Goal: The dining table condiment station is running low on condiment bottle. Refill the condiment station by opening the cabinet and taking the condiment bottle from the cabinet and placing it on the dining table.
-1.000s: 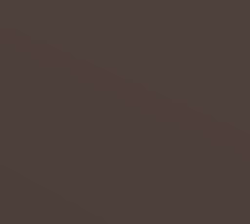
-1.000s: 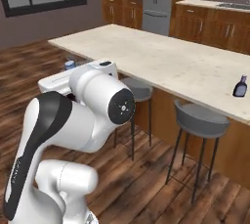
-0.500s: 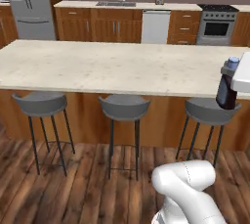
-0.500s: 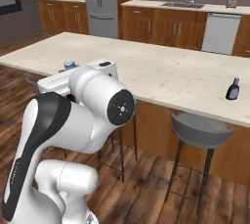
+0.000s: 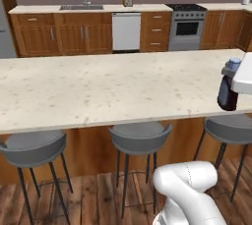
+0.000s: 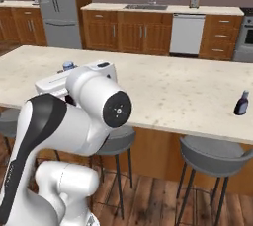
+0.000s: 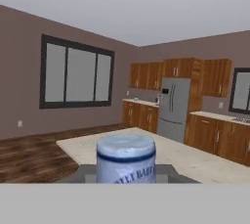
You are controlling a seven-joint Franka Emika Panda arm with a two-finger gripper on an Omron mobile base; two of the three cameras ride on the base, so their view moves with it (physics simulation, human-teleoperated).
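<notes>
- The bottle (image 5: 228,91) is held up in the air at the right edge of the left base view, beside the white hand of the arm, in front of the edge of the long surface (image 5: 98,91).
- The bottle is dark navy with a pale blue-grey cap, and it stands upright.
- In the hand view the bottle (image 7: 126,158) is very close to the camera, at the bottom middle, and its pale cap with a dark band and some letters under it is seen.
- The claw (image 7: 126,175) is pinching the bottle; its dark parts lie on both sides of the bottle in the hand view.
- In the right base view the cap of the bottle (image 6: 68,65) shows just behind the white arm, over the near left part of the long surface (image 6: 188,92).
- A second, slimmer dark bottle (image 6: 241,103) stands on the long surface near its front edge, well apart from the arm, on the right side.
- Grey round stools (image 5: 139,138) stand under the front edge of the long surface, on the wooden floor.
- Behind the long surface there is a row of wooden cupboards with a white dishwasher (image 5: 126,31), a sink under a window, and an oven (image 5: 186,26).
- A steel fridge (image 6: 58,10) stands at the left in the right base view.
</notes>
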